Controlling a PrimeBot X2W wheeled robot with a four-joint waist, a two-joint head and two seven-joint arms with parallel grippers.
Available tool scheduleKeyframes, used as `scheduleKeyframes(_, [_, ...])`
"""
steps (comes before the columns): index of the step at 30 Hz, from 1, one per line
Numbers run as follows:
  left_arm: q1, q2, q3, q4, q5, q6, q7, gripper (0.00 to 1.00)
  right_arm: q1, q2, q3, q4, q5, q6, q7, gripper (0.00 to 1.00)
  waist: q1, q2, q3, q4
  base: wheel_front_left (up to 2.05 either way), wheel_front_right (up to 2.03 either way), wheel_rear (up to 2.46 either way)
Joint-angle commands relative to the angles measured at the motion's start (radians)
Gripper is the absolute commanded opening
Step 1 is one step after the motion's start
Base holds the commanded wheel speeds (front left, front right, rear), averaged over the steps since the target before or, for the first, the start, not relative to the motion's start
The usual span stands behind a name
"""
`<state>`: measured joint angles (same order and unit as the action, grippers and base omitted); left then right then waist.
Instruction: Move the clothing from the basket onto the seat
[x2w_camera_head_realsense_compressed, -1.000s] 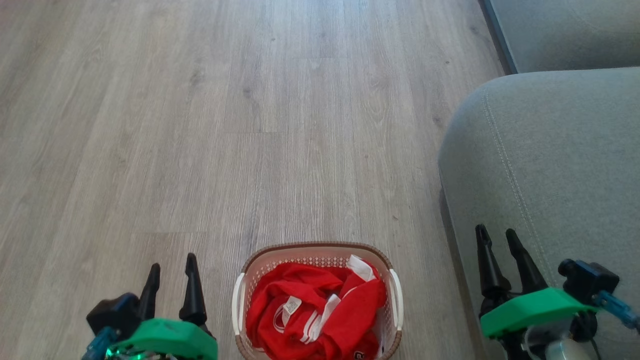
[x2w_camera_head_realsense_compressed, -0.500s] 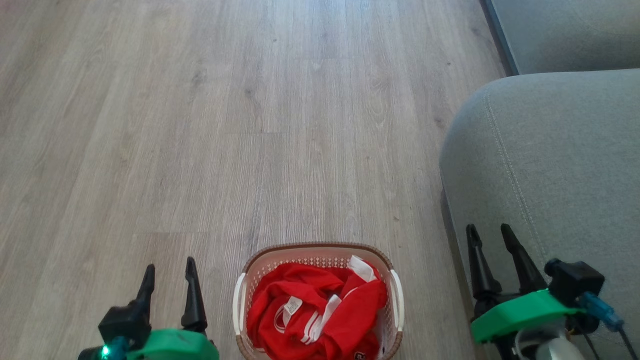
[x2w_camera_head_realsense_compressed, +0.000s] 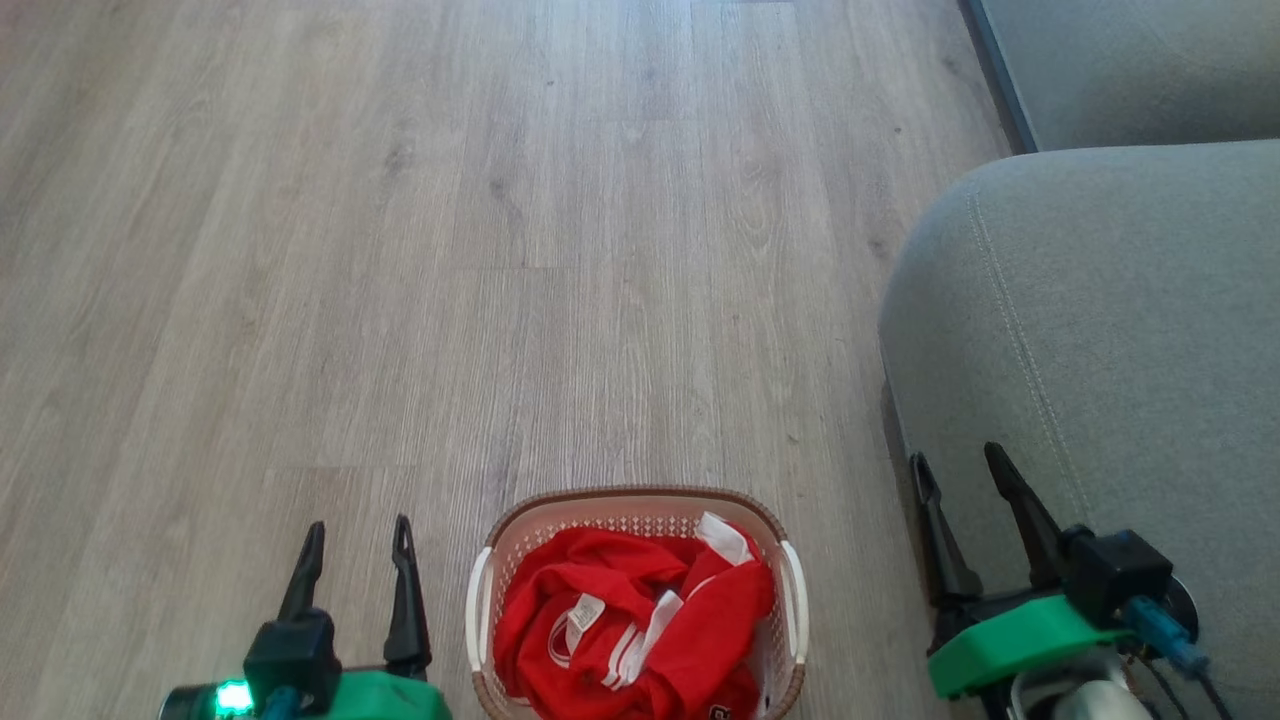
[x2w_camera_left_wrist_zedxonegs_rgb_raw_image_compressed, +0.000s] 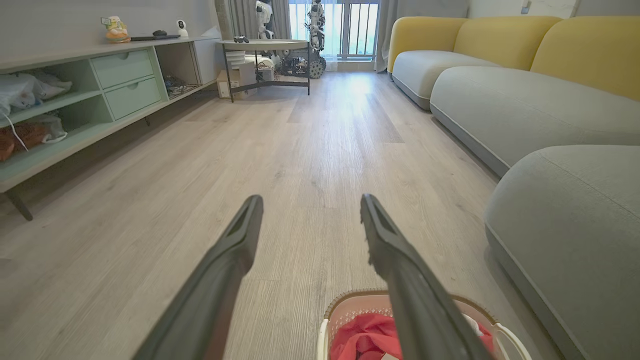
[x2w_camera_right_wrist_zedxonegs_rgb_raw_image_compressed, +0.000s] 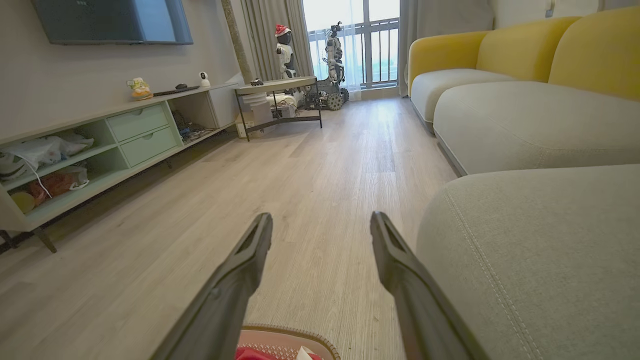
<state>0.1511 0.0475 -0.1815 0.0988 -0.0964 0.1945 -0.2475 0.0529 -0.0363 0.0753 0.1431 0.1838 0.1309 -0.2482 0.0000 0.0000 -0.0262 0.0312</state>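
The cream basket (x2w_camera_head_realsense_compressed: 640, 498) with a brown rim stands on the wood floor at the bottom middle of the head view. Red clothing (x2w_camera_head_realsense_compressed: 640, 625) with white stripes lies crumpled inside it. The grey seat (x2w_camera_head_realsense_compressed: 1110, 320) fills the right side, just right of the basket. My left gripper (x2w_camera_head_realsense_compressed: 360, 540) hovers open to the left of the basket, nothing between its fingers. Above the seat's near left edge my right gripper (x2w_camera_head_realsense_compressed: 958, 465) is open and empty. The left wrist view shows the basket (x2w_camera_left_wrist_zedxonegs_rgb_raw_image_compressed: 345, 305) with clothing (x2w_camera_left_wrist_zedxonegs_rgb_raw_image_compressed: 365, 337) below its fingertips (x2w_camera_left_wrist_zedxonegs_rgb_raw_image_compressed: 250, 207); the right wrist view catches the basket rim (x2w_camera_right_wrist_zedxonegs_rgb_raw_image_compressed: 300, 334).
A long pale-green shelf unit (x2w_camera_left_wrist_zedxonegs_rgb_raw_image_compressed: 75, 100) runs along the far wall left of the open wood floor (x2w_camera_head_realsense_compressed: 500, 250). Further grey seats with yellow backs (x2w_camera_right_wrist_zedxonegs_rgb_raw_image_compressed: 525, 50) line the right side. A small metal-legged table (x2w_camera_right_wrist_zedxonegs_rgb_raw_image_compressed: 277, 100) stands at the far end.
Both grippers shifted slightly: the left one moved a little right and lower in view, the right one moved left and down toward the seat's edge. Basket and clothing stayed put.
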Motion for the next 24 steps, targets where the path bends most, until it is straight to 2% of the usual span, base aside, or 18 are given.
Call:
scheduleKeyframes(1, [-0.02, 0.004, 0.027, -0.039, 0.021, 0.006, -0.014, 1.0, -0.022, -0.014, 0.03, -0.041, -0.021, 0.0, -0.014, 1.0, 0.0, 0.0, 0.0, 0.0, 0.0, 0.0, 0.0])
scheduleKeyframes(24, [-0.018, 0.003, 0.026, -0.03, 0.006, 0.007, -0.014, 1.0, -0.022, -0.014, 0.028, -0.038, -0.016, 0.0, -0.014, 1.0, 0.0, 0.0, 0.005, -0.002, 0.0, 0.0, 0.0])
